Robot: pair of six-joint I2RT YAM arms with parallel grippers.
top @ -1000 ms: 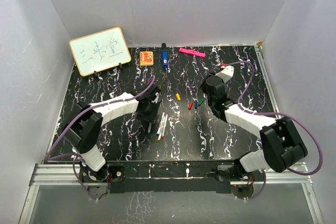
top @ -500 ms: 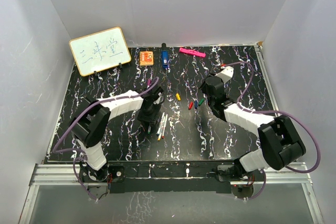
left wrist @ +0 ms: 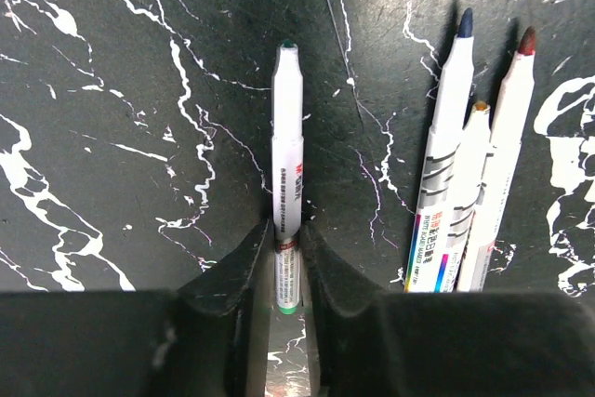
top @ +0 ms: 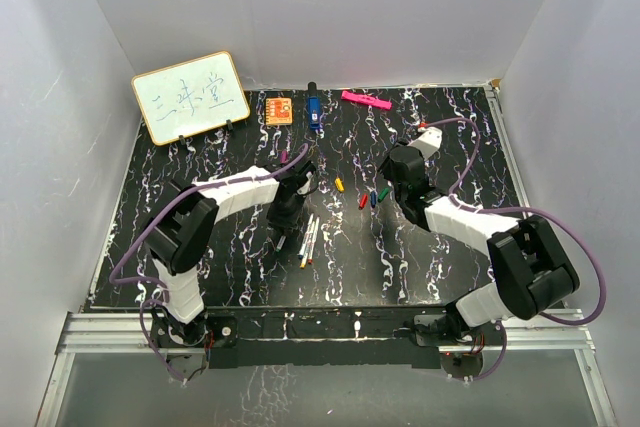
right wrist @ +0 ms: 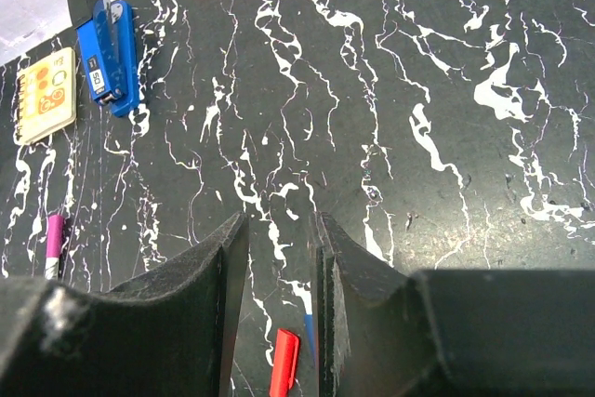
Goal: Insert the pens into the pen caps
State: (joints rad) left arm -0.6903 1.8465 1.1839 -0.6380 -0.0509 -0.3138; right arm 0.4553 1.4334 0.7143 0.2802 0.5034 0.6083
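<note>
You are looking down on a black, white-veined table [top: 200, 257], with your two arms reaching in from the near edge.

Your left gripper [left wrist: 286, 226] is sitting low over the middle of the table, its jaws narrowed to the width of a single pen barrel. It is gripping a green-tipped pen [left wrist: 287, 155] near its rear end. Both fingers [left wrist: 237, 267] are pressing against the white barrel, and the pen is lying flat with its tip pointing away from the wrist camera. Just to its right, three more pens [left wrist: 465, 183] are lying side by side and touching one another, showing blue, orange and red tips.

Your right gripper [right wrist: 279, 222] is poised over the table to the right of centre, with its jaws partly open and holding nothing. A red cap [right wrist: 284, 360] is lying on the table in the gap between its fingers. In the overhead view a blue cap [top: 373, 200] is lying just beside the red one. A green cap [top: 383, 192] and a yellow cap [top: 339, 184] are lying near them, all to the right of the pens and apart from them.

A small purple item [top: 283, 156] is lying beside your left wrist; it is a capped pen.

Along the far edge, a whiteboard [top: 190, 97], an orange square [top: 279, 109], a blue stapler [top: 314, 110] and a pink bar [top: 365, 100] are sitting in a row.
</note>
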